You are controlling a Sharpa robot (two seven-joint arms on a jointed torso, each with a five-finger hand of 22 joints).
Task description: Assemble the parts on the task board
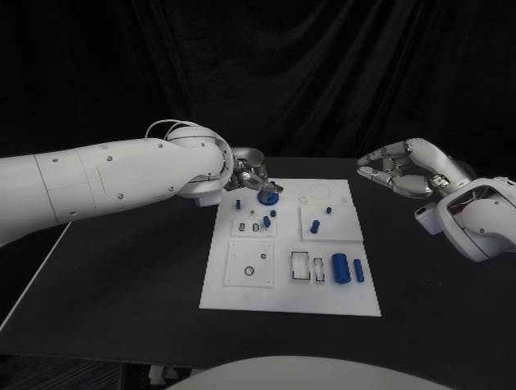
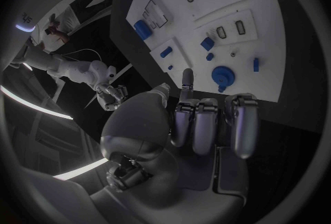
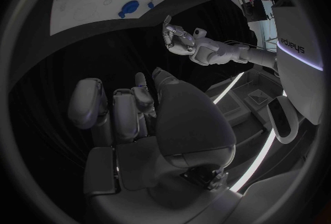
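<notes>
Left hand (image 1: pixel 249 174) fingers curled, holding nothing visible, hovering just beside the round blue plastic knob part (image 1: pixel 268 197) at the far end of the white flat task board (image 1: pixel 284 302). Right hand (image 1: pixel 404 168) curled, empty, off-board. Knob likely light, rigid, slick; pinch rim.

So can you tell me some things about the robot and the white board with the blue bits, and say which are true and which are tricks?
1. The left hand is over the far end of the task board. True.
2. The right hand holds a blue part. False: it holds nothing and hangs beside the board, over the black table.
3. A round blue part sits on the board near the left hand. True.
4. The board is red. False: it is white.
</notes>
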